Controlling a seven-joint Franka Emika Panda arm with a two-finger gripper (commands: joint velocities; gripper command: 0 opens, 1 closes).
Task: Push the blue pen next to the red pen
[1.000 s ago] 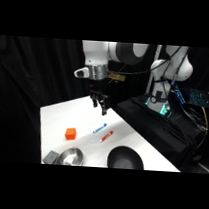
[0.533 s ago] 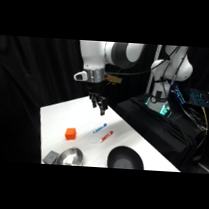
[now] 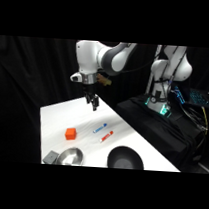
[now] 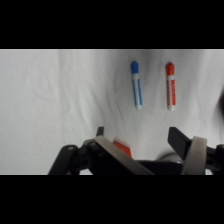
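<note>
The blue pen (image 3: 100, 128) lies on the white table (image 3: 56, 117), with the red pen (image 3: 106, 136) just beyond it toward the front right, a small gap between them. In the wrist view the blue pen (image 4: 136, 91) and red pen (image 4: 170, 86) lie roughly parallel, side by side and apart. My gripper (image 3: 94, 104) hangs above the table behind the pens, touching neither. Its fingers (image 4: 179, 140) stand apart, open, with nothing held between them.
An orange cube (image 3: 70, 134) sits left of the pens; it also peeks out behind the linkage (image 4: 121, 148). A silver bowl (image 3: 70, 156), a grey block (image 3: 50, 158) and a black bowl (image 3: 125, 158) line the front edge. Black equipment stands to the right.
My gripper has shifted a little to the left, away from above the pens. Both pens lie where they were.
</note>
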